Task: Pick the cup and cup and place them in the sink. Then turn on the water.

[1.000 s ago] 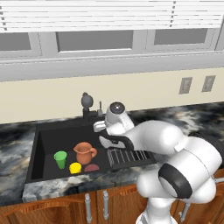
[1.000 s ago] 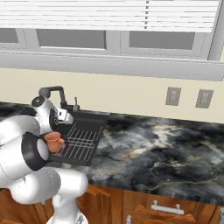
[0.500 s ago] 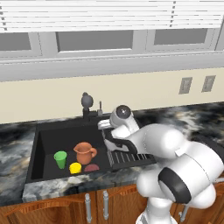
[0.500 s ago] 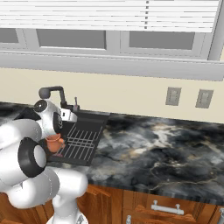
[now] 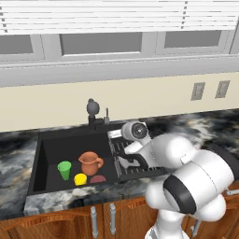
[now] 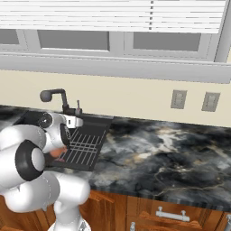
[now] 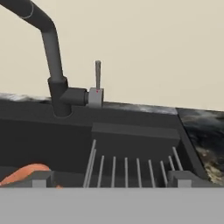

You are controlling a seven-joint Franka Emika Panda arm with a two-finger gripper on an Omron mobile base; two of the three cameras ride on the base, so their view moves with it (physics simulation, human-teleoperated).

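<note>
Over the ribbed wire-rack section (image 5: 135, 161) of the wide matte-black sink basin (image 5: 51, 144), set in the black-and-white marble worktop (image 6: 171, 153), the two dark fingers (image 7: 39, 179) stand spread wide with nothing between them, facing the arched black faucet (image 7: 52, 57) and its grey upright lever (image 7: 97, 78) at the back rim, well apart from both. Plain bright green tapered cup (image 5: 64, 169) and yellow cup (image 5: 80, 179) both sit on the basin floor left of the rack beside the terracotta-brown handled jug (image 5: 90, 163); green upright, yellow's pose unclear, neither near the fingers.
</note>
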